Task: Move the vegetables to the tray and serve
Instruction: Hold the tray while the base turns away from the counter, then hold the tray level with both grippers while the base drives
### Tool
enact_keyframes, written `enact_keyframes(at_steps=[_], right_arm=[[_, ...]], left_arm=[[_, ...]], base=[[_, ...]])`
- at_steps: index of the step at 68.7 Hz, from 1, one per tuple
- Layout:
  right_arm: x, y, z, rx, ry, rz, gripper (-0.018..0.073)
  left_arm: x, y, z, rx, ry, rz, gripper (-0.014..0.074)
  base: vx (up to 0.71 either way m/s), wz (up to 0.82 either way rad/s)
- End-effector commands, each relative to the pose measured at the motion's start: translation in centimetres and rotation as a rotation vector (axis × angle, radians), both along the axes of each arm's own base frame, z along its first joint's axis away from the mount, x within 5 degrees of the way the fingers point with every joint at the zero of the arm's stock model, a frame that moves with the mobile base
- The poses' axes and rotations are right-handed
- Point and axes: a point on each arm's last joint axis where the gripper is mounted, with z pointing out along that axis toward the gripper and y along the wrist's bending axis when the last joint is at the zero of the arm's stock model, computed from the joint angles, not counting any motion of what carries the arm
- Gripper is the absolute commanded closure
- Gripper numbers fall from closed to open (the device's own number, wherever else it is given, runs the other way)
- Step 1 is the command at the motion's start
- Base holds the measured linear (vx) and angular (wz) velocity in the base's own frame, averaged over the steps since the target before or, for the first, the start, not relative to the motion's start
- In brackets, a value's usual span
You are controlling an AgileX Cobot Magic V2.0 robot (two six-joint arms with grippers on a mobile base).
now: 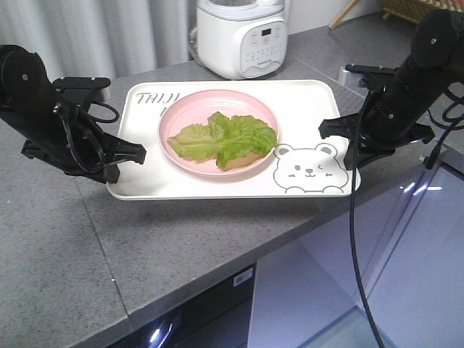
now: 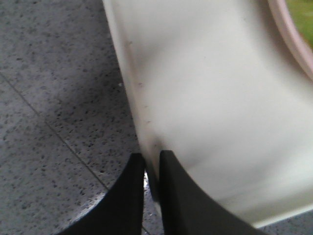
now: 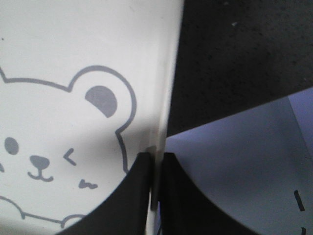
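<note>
As vegetables (image 1: 221,139) lie on the plate (image 1: 171,122), both jaws, nearly closed, pinch opposite tray (image 1: 304,109) edges.

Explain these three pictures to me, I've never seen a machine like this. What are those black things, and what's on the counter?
It's a robot with two black arms, each ending in a claw. The wide picture looks at the scene from the front. The two close-ups come from small cameras on the wrists. Between the arms, over the grey counter, is a cream tray with a bear drawing. On it sits a pink plate holding lettuce leaves. The left claw pinches the tray's left rim and the right claw pinches its right rim, beside the bear. A white kitchen appliance stands behind.
</note>
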Motion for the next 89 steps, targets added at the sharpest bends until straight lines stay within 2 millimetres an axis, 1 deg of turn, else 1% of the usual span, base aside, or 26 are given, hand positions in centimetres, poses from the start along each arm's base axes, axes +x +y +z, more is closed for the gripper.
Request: enact_keyframes(at_steps=[1, 89], right_arm=[[-1.51, 1.66, 3.46, 0.135, -0.050, 0.043, 0.0564], [-1.51, 1.66, 3.46, 0.135, -0.050, 0.043, 0.0564]], left_arm=[[-0.56, -1.76, 3.61, -0.162, -0.144, -0.021, 0.0603], [-0.56, -1.76, 3.61, -0.162, -0.144, -0.021, 0.0603]], base=[[-0.02, -0.24], [-0.02, -0.17]])
